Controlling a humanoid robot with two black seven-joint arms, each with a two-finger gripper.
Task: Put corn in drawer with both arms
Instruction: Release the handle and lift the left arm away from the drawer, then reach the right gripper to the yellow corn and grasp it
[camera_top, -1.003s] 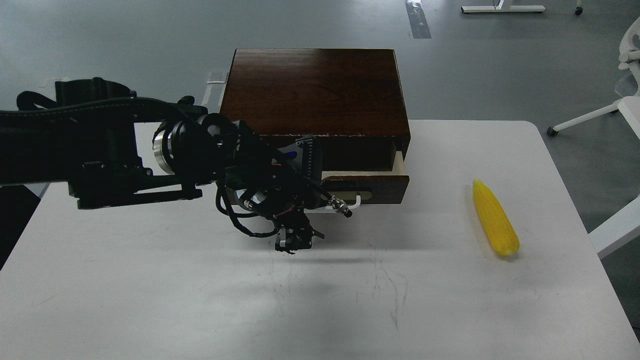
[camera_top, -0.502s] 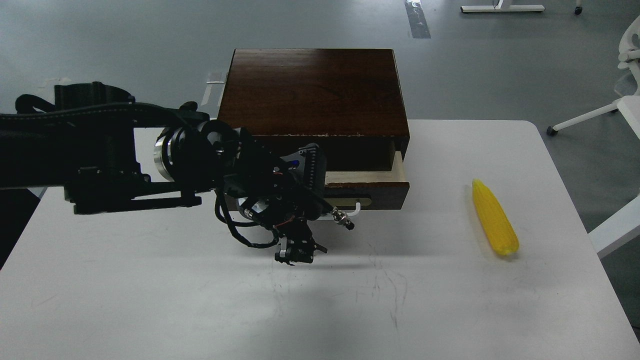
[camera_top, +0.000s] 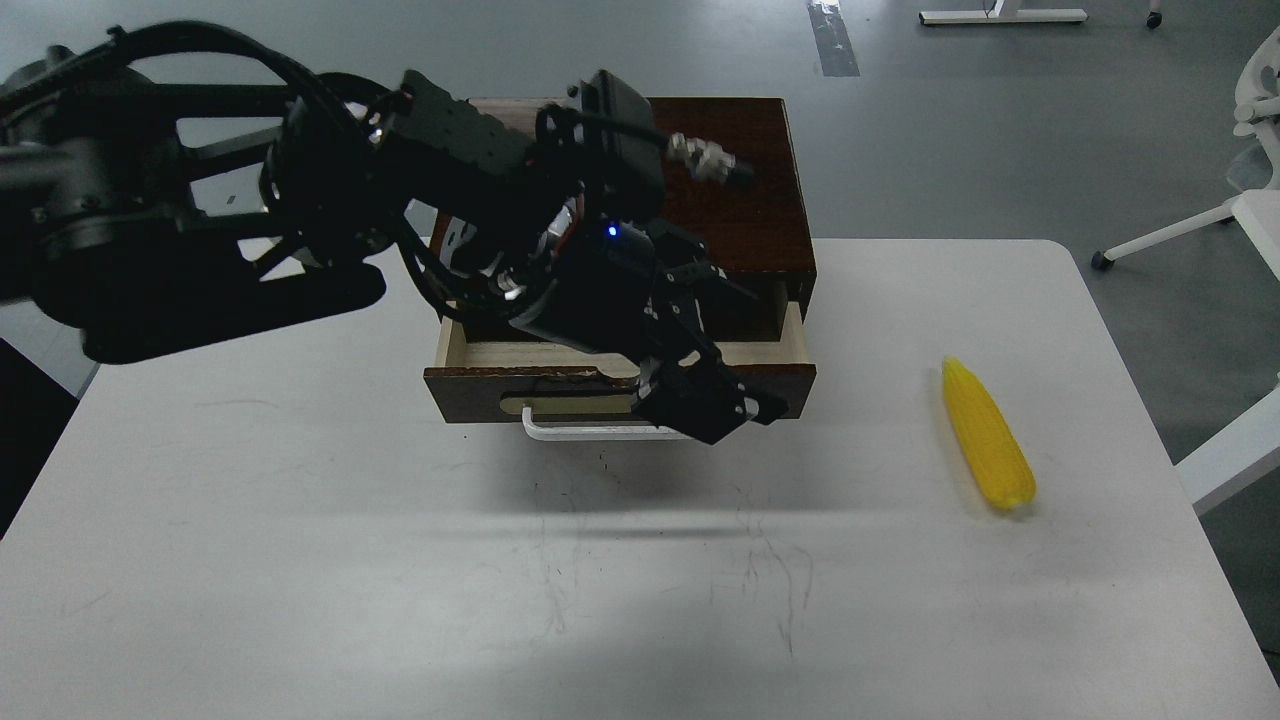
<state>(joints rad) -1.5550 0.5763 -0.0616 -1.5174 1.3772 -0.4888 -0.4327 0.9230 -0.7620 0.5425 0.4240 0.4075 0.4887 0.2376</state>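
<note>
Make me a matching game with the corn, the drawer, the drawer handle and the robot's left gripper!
Things:
1. corn
2. drawer
3. drawer handle
4. left gripper

Descriptions:
A. white bar on the drawer's front
B. black, in front of the drawer's front panel
C. yellow, lying on the white table to the right of the box
D. pulled partly open, pale wood inside

Pairs: 1-C, 2-D, 3-A, 4-B
</note>
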